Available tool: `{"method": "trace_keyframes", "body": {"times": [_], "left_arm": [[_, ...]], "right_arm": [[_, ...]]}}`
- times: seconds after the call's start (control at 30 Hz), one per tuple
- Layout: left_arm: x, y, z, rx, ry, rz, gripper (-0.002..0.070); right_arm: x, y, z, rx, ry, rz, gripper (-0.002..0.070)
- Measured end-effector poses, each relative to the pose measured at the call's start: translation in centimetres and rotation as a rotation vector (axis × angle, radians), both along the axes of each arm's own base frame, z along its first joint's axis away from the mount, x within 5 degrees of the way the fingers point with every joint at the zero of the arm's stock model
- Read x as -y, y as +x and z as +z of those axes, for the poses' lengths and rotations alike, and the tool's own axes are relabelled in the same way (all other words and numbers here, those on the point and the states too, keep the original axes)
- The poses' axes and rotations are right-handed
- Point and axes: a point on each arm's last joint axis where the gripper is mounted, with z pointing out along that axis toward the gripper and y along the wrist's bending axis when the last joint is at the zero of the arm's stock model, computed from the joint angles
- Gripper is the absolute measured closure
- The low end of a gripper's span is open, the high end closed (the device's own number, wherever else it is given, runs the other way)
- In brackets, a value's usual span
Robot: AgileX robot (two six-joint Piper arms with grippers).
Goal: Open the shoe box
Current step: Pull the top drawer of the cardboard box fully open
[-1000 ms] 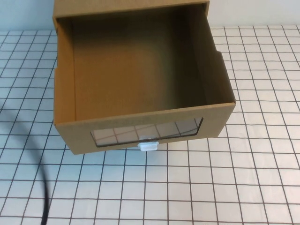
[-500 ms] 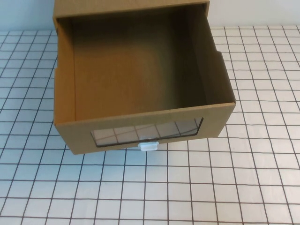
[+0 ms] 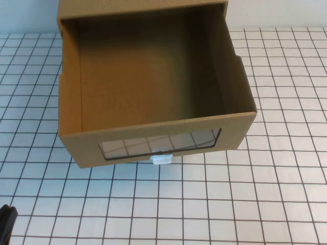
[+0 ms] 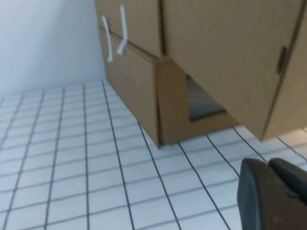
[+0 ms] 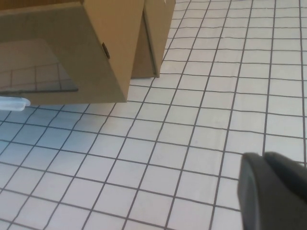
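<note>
Tabletop grid [image 3: 255,204] under left gripper [image 4: 268,168], right gripper [image 5: 264,160]

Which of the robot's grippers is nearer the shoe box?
Probably left. The left gripper sits front-left of the shoe box; the right gripper lies farther off, front-right.

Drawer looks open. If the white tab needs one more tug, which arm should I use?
Probably right: the right gripper hovers over the table facing the drawer front, white tab in its view. The left gripper sits at the near left corner, facing the shoe box side.
</note>
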Motion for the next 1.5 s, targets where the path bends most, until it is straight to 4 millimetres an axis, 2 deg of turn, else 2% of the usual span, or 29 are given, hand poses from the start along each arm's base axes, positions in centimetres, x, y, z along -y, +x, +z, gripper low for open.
{"method": "trace_keyframes", "body": {"times": [0.53, 0.7, 0.77, 0.87, 0.97, 1.03, 1.33, 1.5], "left_arm": [[0.1, -0.1, -0.2, -0.026, 0.008, -0.015, 0.0677], [0.1, -0.1, -0.2, -0.026, 0.008, -0.015, 0.0677], [0.1, -0.1, -0.2, -0.026, 0.010, -0.015, 0.0677], [0.1, -0.1, -0.2, -0.026, 0.010, -0.015, 0.0677], [0.1, -0.1, -0.2, -0.026, 0.010, -0.015, 0.0677], [0.1, -0.1, -0.2, -0.026, 0.010, -0.015, 0.0677], [0.1, -0.1, -0.3, -0.026, 0.010, -0.015, 0.0677], [0.1, -0.1, -0.3, -0.026, 0.010, -0.015, 0.0677]], "right_arm": [[0.1, 0.1, 0.0, 0.008, -0.020, -0.005, 0.0689], [0.8, 0.4, -0.4, 0.138, -0.036, -0.089, 0.0689], [1.2, 0.4, -1.2, 0.214, -0.022, -0.149, 0.0689], [1.6, 0.3, -3.5, 0.279, -0.014, -0.210, 0.0689], [1.8, 0.0, -5.8, 0.334, -0.023, -0.233, 0.0689], [1.9, -0.1, -6.5, 0.353, -0.030, -0.235, 0.0689], [1.7, -0.5, -8.8, 0.119, -0.105, -0.192, 0.0689], [1.7, -0.6, -9.2, 0.089, -0.115, -0.187, 0.0689]]}}
